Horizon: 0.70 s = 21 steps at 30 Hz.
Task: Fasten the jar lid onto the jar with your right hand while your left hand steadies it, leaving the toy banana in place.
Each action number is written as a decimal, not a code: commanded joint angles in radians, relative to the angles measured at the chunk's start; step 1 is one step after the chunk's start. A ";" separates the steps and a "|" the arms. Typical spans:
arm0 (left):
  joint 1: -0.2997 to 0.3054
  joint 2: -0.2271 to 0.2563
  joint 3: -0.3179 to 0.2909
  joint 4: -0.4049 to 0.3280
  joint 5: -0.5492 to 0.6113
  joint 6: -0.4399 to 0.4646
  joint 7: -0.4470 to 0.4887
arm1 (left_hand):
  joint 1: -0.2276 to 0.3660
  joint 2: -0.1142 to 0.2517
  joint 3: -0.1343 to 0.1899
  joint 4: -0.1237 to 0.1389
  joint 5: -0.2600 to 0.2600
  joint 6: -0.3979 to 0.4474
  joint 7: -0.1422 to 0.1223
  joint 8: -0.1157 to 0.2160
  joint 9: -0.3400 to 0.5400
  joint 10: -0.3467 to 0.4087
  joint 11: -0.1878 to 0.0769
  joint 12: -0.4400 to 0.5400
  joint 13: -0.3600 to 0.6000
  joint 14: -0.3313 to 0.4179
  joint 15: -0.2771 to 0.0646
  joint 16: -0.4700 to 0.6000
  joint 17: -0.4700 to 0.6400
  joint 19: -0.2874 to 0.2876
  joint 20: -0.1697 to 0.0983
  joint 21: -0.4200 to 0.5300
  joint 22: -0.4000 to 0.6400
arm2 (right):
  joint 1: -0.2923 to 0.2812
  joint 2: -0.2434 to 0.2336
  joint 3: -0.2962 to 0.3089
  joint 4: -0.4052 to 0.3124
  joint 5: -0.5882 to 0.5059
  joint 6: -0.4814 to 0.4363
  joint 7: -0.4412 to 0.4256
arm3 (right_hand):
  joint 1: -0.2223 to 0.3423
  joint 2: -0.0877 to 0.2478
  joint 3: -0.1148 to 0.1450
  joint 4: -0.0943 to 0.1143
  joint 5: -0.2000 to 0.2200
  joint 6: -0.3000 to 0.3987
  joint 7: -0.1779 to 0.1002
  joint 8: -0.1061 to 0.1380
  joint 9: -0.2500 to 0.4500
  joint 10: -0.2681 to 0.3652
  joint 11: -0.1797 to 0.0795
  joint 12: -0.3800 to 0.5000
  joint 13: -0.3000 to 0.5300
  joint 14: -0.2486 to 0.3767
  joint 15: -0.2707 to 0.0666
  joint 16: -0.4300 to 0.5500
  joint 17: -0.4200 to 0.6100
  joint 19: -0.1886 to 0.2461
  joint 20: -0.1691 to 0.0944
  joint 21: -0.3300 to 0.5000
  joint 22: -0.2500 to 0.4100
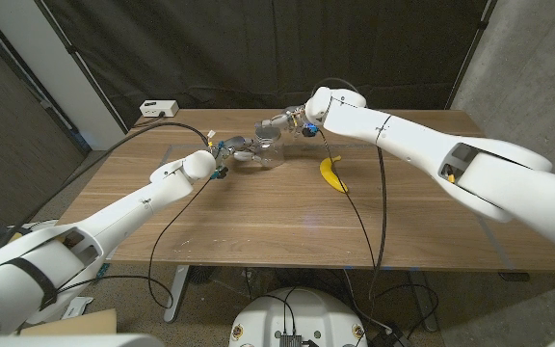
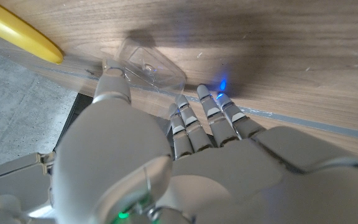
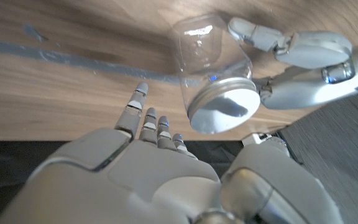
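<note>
A clear glass jar (image 1: 269, 152) stands at the far middle of the wooden table (image 1: 258, 226). A silver lid (image 3: 221, 115) sits on the jar (image 3: 210, 50) mouth. My left hand (image 1: 231, 149) holds the jar from its left side. In the left wrist view the jar (image 2: 151, 65) shows between the thumb and fingers of that hand (image 2: 185, 162). My right hand (image 1: 279, 122) hovers just above and behind the jar. Its fingers (image 3: 148, 127) are spread beside the lid, holding nothing. The yellow toy banana (image 1: 332, 174) lies on the table right of the jar.
A small white box (image 1: 158, 108) sits at the table's far left corner. Black cables (image 1: 374, 193) run from both arms across the table's front half. A dark curtain hangs behind the table.
</note>
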 commanded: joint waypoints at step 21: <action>0.008 0.010 -0.004 -0.029 -0.001 0.019 -0.001 | 0.135 0.144 0.002 0.001 0.005 0.324 -0.044 -0.007 0.002 0.182 -0.018 0.004 0.006 -0.003 -0.170 0.001 0.001 0.000 0.004 0.010 0.001 | 0.135 -0.027 -0.063 0.032 -0.408 0.475 0.319 | 0.421 0.040 0.180 -0.192 -0.011 -0.005 -0.170 0.037 0.016 -0.162 -0.263 0.011 0.036 -0.224 -0.026 -0.019 0.009 -0.032 0.005 -0.002 0.003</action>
